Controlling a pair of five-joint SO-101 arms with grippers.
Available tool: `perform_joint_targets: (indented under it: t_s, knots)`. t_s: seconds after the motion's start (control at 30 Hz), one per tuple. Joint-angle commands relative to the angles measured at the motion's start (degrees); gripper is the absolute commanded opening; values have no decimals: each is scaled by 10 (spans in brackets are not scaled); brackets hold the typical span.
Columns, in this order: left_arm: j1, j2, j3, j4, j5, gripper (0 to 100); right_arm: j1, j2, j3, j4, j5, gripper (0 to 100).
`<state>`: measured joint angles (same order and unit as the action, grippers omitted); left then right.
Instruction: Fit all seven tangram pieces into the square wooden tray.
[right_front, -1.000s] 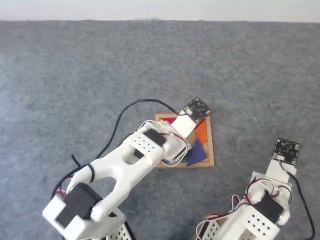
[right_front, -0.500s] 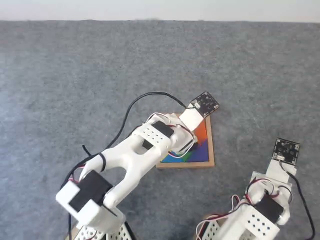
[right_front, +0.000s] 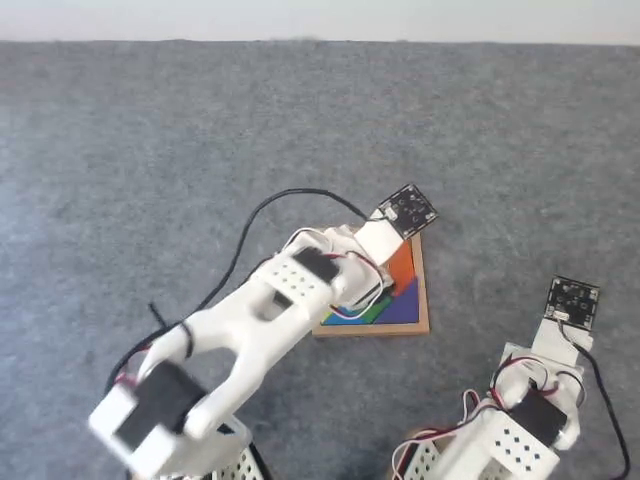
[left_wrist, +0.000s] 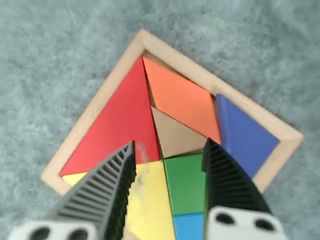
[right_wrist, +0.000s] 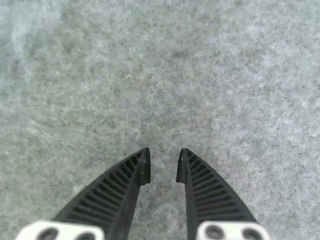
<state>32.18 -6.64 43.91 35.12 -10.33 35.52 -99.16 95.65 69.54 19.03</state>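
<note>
Arm (right_front: 270, 310) outstretched, left gripper (left_wrist: 170, 146) over tray (left_wrist: 114, 82) — parted

Pieces (left_wrist: 120, 125) in tray (left_wrist: 101, 100); left end effector (left_wrist: 170, 147) above.

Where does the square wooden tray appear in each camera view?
High view: square wooden tray right of centre, partly under an arm.
Left wrist view: centre, beyond the left end effector.
Right wrist view: grey carpet beyond the right end effector.
Shared landmark: grey carpet.
</note>
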Motion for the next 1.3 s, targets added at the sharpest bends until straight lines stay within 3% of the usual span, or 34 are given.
perform_joint_targets:
  t_s: [0.0, 0.23, 0.4, 0.6, 0.67, 0.83, 1.07, 1.27]
  knots:
    - [18, -75, 29, -37, -7, 207, -4, -11, 11, 5, 4, 114]
    - [69, -75, 58, -62, -18, 209, -4, -11, 11, 5, 4, 114]
    - [60, -40, 40, -62, -16, 209, -5, -11, 11, 4, 4, 114]
    - [55, 99, -38, -47, -18, 207, -5, -11, 11, 4, 4, 114]
    - [54, 105, -66, -9, -17, 206, -5, -11, 11, 5, 4, 114]
    - [54, 99, -62, -4, -16, 206, -5, -11, 11, 5, 4, 114]
    - [34, -64, 10, -3, 28, 206, -4, -11, 11, 4, 4, 114]
    - [-111, -298, 110, -11, 81, 205, -3, -11, 11, 2, 4, 112]
